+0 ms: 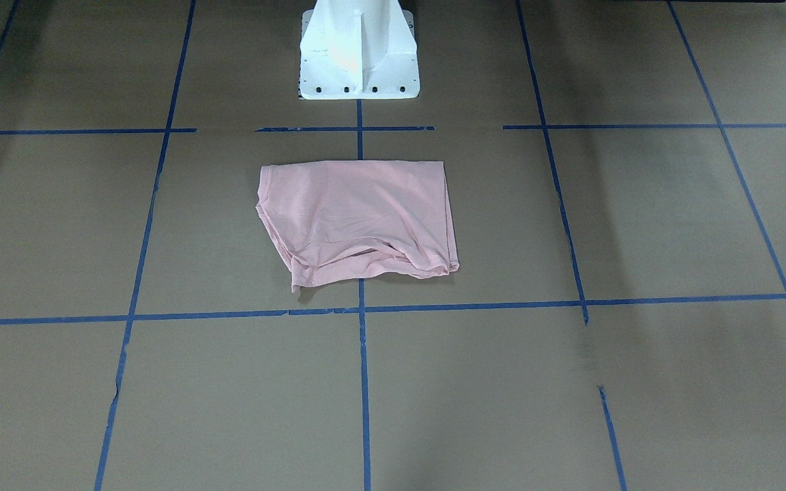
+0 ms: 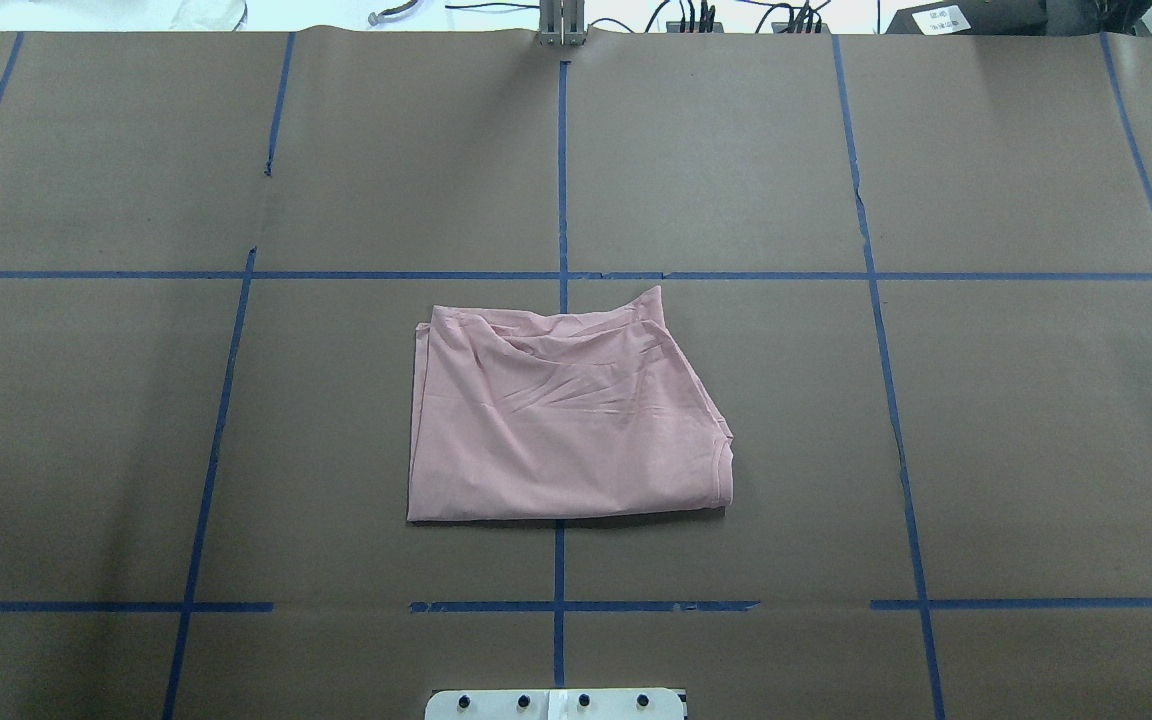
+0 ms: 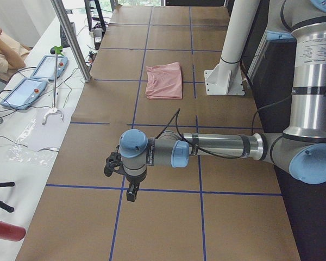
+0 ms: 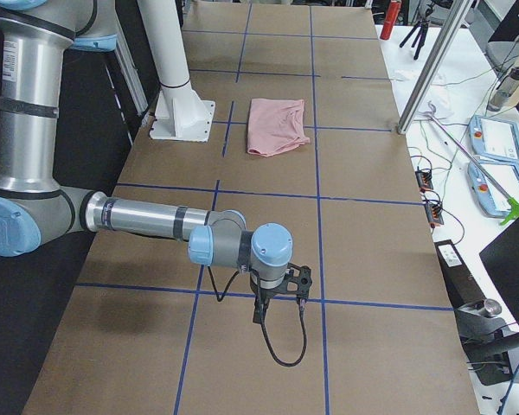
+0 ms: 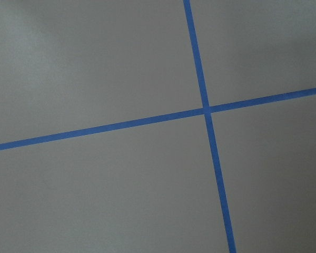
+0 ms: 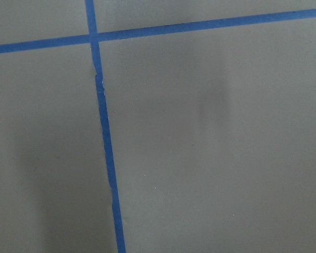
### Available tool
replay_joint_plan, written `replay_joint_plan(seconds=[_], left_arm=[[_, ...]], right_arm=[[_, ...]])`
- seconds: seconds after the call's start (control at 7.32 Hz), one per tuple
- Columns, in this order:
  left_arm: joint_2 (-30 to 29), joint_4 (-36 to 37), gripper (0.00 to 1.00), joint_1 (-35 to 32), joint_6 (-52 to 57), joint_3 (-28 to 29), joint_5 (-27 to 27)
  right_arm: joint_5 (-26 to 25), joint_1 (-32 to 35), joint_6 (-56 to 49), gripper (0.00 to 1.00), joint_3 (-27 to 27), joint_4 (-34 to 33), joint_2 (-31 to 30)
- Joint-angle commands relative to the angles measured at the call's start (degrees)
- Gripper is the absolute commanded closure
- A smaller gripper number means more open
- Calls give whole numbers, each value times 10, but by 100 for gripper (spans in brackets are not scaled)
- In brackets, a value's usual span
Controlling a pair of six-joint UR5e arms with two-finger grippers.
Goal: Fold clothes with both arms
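The clothes, one light pink T-shirt (image 2: 566,420), lie folded into a rough rectangle on the brown table, in front of the white pedestal. No print shows; its upper side is plain and creased (image 1: 359,218). Both arms stand far from it at the table's two ends. The left arm's gripper (image 3: 130,194) hangs over a blue tape crossing, seen only in the exterior left view. The right arm's gripper (image 4: 259,313) hangs likewise, seen only in the exterior right view. I cannot tell whether either is open or shut. Both wrist views show only bare brown table and blue tape.
The white pedestal base (image 1: 359,54) stands behind the shirt. Blue tape lines (image 2: 561,180) divide the table into squares. A side bench holds teach pendants (image 3: 22,92), cables and a metal post (image 3: 70,38). A person's arm (image 3: 0,49) rests at that bench.
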Motion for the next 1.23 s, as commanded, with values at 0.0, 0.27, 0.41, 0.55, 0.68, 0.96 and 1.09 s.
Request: replay_joint_plan(seconds=[0.0, 0.27, 0.41, 0.55, 0.68, 0.96, 1.09], left_arm=[[1, 3, 0, 0, 0, -2, -4], [1, -2, 0, 0, 3, -7, -2], [0, -3, 0, 0, 5, -8, -1], [1, -2, 0, 0, 5, -7, -1], [1, -2, 0, 0, 4, -6, 2], [1, -1, 0, 0, 3, -6, 4], [1, -1, 0, 0, 3, -6, 4]], right_arm=[[-2, -12, 1, 0, 12, 3, -1], [-1, -11, 1, 0, 18, 3, -2], [0, -12, 1, 0, 18, 3, -2], [1, -12, 1, 0, 18, 3, -3], [1, -12, 2, 0, 18, 4, -4], [2, -12, 2, 0, 18, 4, -4], [2, -12, 3, 0, 18, 4, -5]])
